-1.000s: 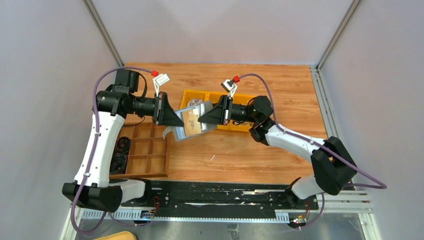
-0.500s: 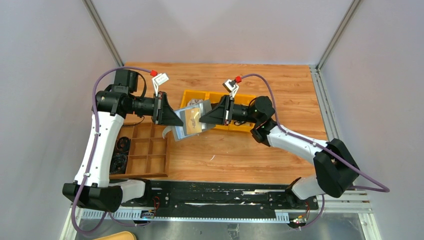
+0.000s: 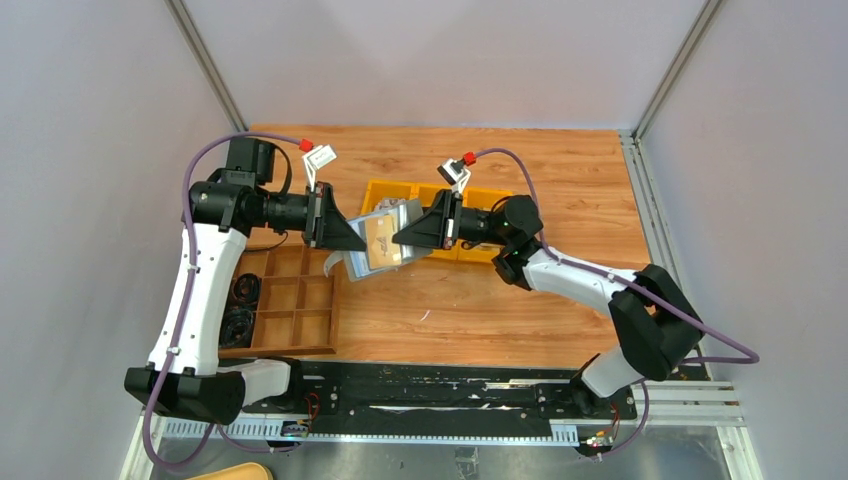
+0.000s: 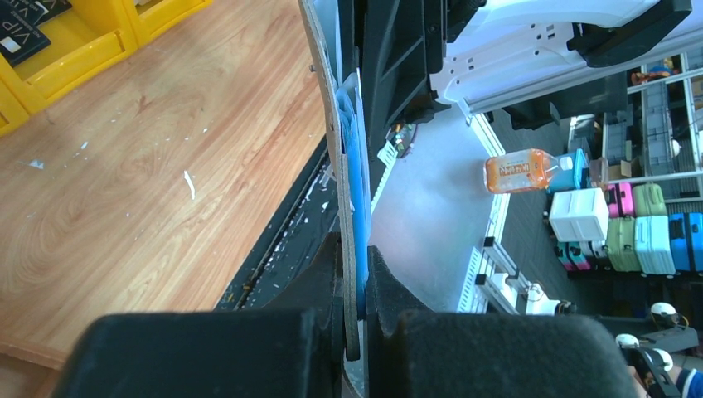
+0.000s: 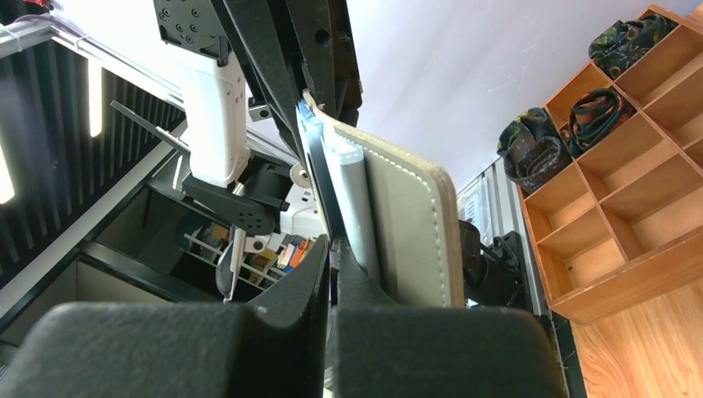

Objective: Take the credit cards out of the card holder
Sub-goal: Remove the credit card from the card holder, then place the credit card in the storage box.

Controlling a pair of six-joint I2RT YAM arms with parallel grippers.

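From above, the left claw (image 3: 358,243) and the right claw (image 3: 398,238) are covering both side edges of the card holder (image 3: 366,270), and the credit cards (image 3: 382,242) are looking too small to count. Both wrist cameras are seeing the holder only edge-on, hiding its pockets. The thin dark strip (image 5: 331,236) that the right claw is pinching could be a card or a flap.

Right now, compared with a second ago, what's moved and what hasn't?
The right gripper edged a little left, toward the left gripper, its elbow swinging in behind it. Nothing was taken or let go. The card holder stays pinched in the air between both sets of jaws, and the left gripper has not moved.
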